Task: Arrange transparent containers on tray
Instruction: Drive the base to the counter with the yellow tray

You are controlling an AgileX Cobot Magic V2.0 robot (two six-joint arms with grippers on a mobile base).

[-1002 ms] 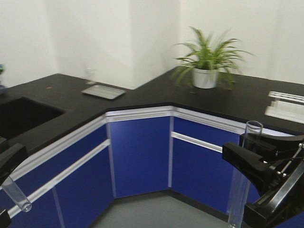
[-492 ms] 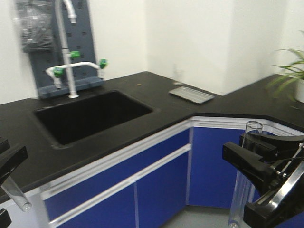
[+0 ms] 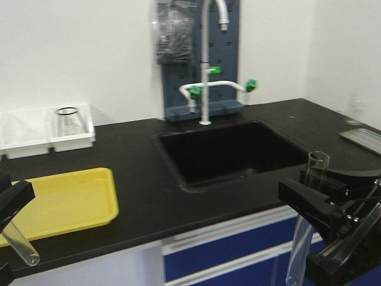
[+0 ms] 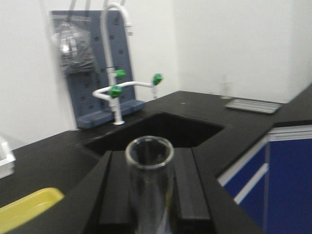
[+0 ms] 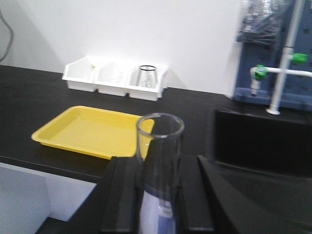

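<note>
Each of my grippers is shut on a transparent container, a long clear glass tube. The left gripper (image 3: 8, 225) at the lower left edge holds its tube (image 3: 21, 248) slanting down, rounded end lowest. In the left wrist view that tube (image 4: 149, 190) stands between the black fingers (image 4: 116, 190), open rim up. The right gripper (image 3: 311, 205) holds the other tube (image 3: 305, 229) upright at the lower right. That tube (image 5: 159, 146) shows clamped in the right wrist view. The yellow tray (image 3: 65, 202) lies on the black counter, ahead of the left gripper, with nothing on it.
A deep black sink (image 3: 232, 152) with a tall faucet (image 3: 205, 71) sits mid-counter. White bins (image 3: 41, 131) stand against the back wall, one holding a glass flask (image 3: 69, 121). A flat metal tray (image 3: 364, 138) lies at the far right. Blue cabinets (image 3: 238, 250) run below the counter.
The whole view has swung left: the plant and corner are gone, the sink has shifted right, and the yellow tray and white bins have come in. Both grippers still hold their tubes.
</note>
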